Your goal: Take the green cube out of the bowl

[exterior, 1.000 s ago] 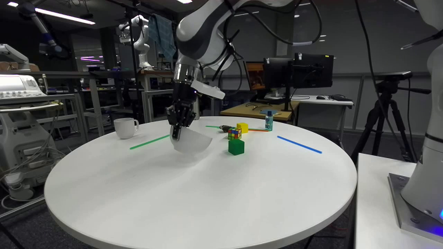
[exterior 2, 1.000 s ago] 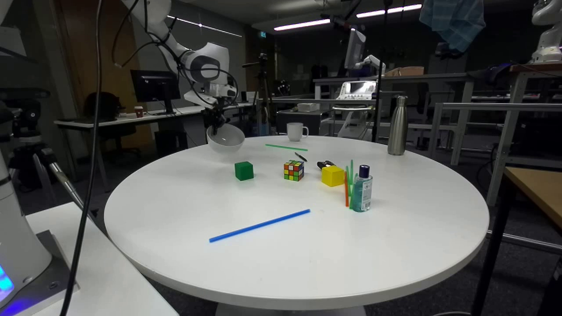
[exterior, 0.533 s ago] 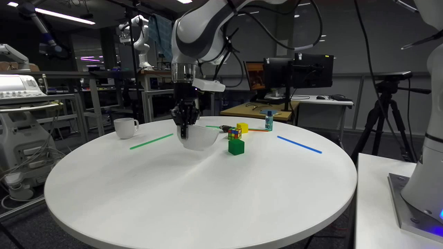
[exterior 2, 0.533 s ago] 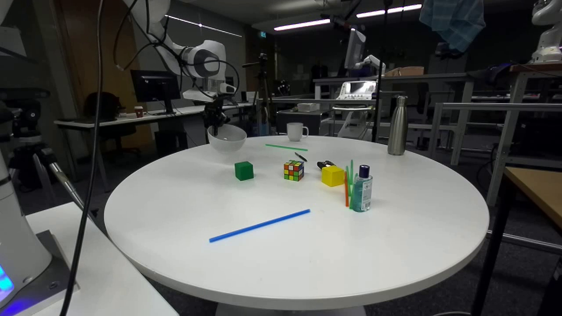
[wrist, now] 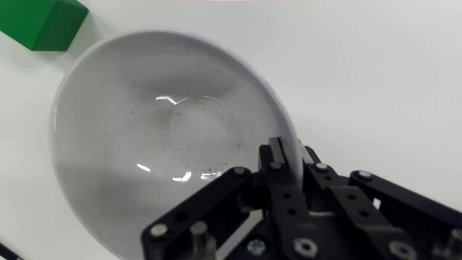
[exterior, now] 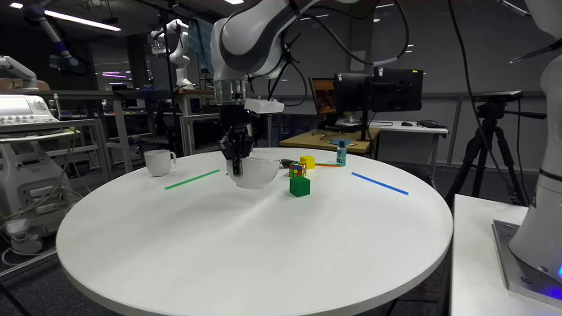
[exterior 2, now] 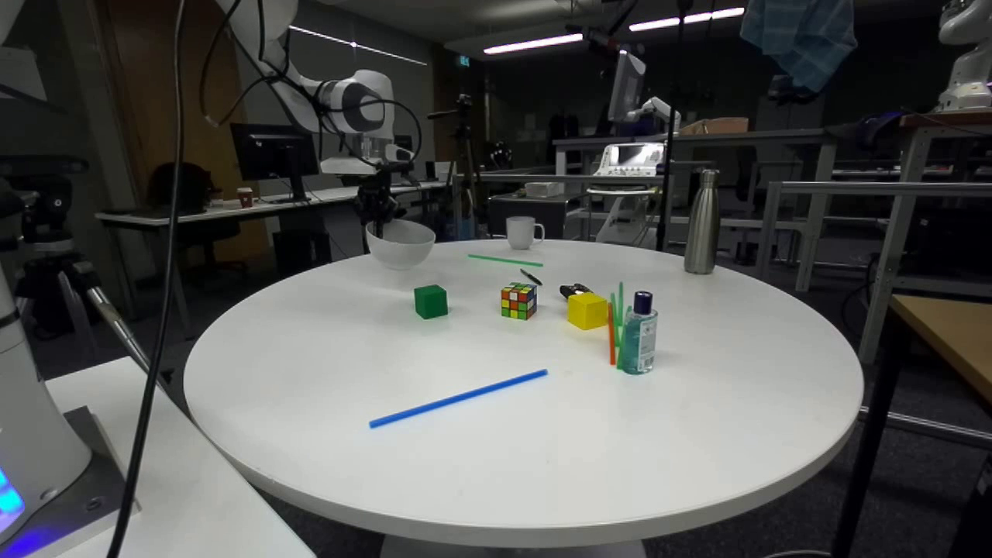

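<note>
One green cube (exterior 2: 431, 302) sits on the table (exterior 2: 465, 473), nearer than the bowl (exterior 2: 404, 253) and slightly right of it in an exterior view, so removal looks complete; next, likely, the bowl needs settling flat and freeing. The gripper (wrist: 291, 148) pinches its rim (wrist: 276, 104), wrist (exterior 2: 374, 184) pointing down, the arm (exterior 2: 376, 85) extended from the left.

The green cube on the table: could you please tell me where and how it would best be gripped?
Probably across two opposite upright faces, straight down from above: the green cube sits flat on the table, straight-sided, its top uncovered. The gripper holds the bowl by its rim, so it must likely release that first.
</note>
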Available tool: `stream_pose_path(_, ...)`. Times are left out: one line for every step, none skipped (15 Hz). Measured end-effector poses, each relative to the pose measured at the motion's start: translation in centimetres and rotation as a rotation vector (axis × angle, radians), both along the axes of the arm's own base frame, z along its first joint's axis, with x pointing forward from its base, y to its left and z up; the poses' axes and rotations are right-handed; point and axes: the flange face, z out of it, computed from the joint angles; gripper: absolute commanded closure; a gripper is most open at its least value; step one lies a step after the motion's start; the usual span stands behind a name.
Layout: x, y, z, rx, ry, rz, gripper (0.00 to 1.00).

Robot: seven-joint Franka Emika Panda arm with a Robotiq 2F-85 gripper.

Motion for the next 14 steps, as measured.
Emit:
stream_pose_path(-0.1, 0.0, -0.2, -0.012, 0.003, 0.009, 0.98)
stream_pose_path(-0.1, 0.0, -0.5, -0.026, 0.002, 0.020, 0.98)
stream_pose_path(-0.1, 0.0, -0.8, -0.038, 0.003, 0.028, 0.98)
stream_pose_path(0.0, 0.0, -1.3, -0.052, 0.003, 0.035, 0.98)
stream_pose_path(0.0, -0.1, -1.7, -0.067, 0.004, 0.042, 0.98)
stream_pose_path(0.0, -0.2, -2.0, -0.082, 0.003, 0.049, 0.98)
stream_pose_path(0.0, -0.2, -2.2, -0.098, 0.000, 0.054, 0.98)
stream_pose_path(0.1, -0.1, -2.5, -0.113, -0.002, 0.061, 0.98)
stream_pose_path(0.1, -0.1, -2.8, -0.130, -0.005, 0.068, 0.98)
stream_pose_path(0.1, -0.1, -3.1, -0.145, -0.007, 0.076, 0.98)
stream_pose_path(0.0, 0.0, -3.3, -0.160, -0.009, 0.085, 0.98)
stream_pose_path(0.0, 0.0, -3.6, -0.172, -0.010, 0.093, 0.98)
stream_pose_path(0.0, 0.1, -3.9, -0.183, -0.010, 0.101, 0.98)
stream_pose_path(-0.1, 0.2, -4.2, -0.193, -0.010, 0.109, 0.98)
